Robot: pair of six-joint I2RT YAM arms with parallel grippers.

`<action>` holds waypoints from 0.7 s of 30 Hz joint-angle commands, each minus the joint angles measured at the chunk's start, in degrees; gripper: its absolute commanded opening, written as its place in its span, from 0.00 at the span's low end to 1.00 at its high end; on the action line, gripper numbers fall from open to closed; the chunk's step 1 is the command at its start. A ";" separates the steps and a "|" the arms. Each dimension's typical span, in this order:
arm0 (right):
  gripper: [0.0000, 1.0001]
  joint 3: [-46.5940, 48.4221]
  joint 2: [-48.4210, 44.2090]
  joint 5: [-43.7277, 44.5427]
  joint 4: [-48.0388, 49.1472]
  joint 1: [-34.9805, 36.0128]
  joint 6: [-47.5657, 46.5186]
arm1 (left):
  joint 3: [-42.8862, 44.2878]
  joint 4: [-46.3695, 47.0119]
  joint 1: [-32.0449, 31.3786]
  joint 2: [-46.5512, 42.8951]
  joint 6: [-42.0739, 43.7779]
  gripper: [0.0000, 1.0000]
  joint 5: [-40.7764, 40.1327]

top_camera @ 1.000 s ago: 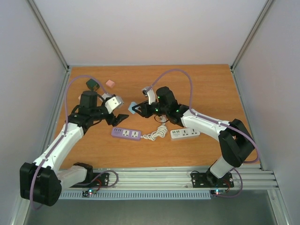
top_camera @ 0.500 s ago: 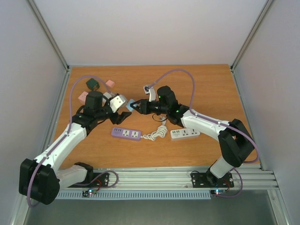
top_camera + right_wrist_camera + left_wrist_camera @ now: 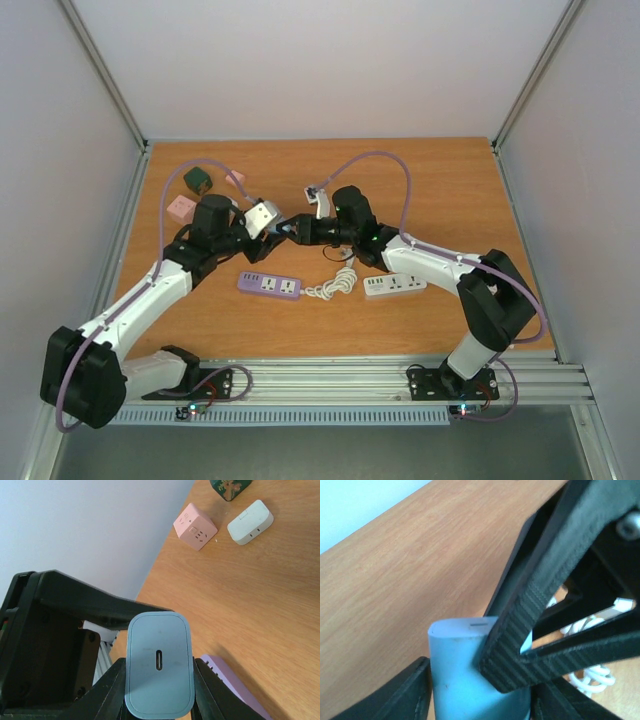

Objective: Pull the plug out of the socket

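A light blue plug (image 3: 284, 224) with a slot in its end face is held above the table between both grippers. My right gripper (image 3: 293, 229) is shut on its narrow sides, as the right wrist view (image 3: 159, 700) shows, with the plug (image 3: 159, 665) end-on. My left gripper (image 3: 272, 231) comes from the left. In the left wrist view its fingers (image 3: 395, 695) are closing on both sides of the plug (image 3: 452, 680), and a right finger (image 3: 545, 580) crosses in front. I see no socket joined to the plug.
A purple power strip (image 3: 269, 285) and a white power strip (image 3: 394, 285) lie below the grippers, with a coiled white cord (image 3: 338, 283) between them. A pink cube (image 3: 181, 208), a green cube (image 3: 197, 180) and a small pink block (image 3: 236, 179) sit at the far left.
My left gripper has moved slightly right to the plug and is closing on it. My right gripper has turned a little with the plug, almost in place.
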 commanded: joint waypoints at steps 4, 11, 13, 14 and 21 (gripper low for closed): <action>0.11 -0.16 1.12 -2.99 2.52 0.28 1.62 | 0.65 4.51 -0.22 -1.23 -1.09 0.36 -0.77; 0.53 0.82 0.09 -3.91 1.16 -0.10 -0.09 | -0.64 3.34 -0.22 -2.22 0.85 0.28 -3.37; 0.64 1.38 -0.21 -3.85 0.11 -0.69 -0.80 | -0.52 1.97 0.22 -2.14 1.76 0.27 -4.14; 0.69 1.46 -0.43 -4.03 -0.33 -1.19 -1.13 | -0.44 1.15 0.59 -2.06 2.12 0.27 -4.41; 0.92 1.92 -1.82 -8.80 -4.55 -4.15 -9.49 | -0.06 -6.47 7.66 -1.66 5.79 0.27 -2.65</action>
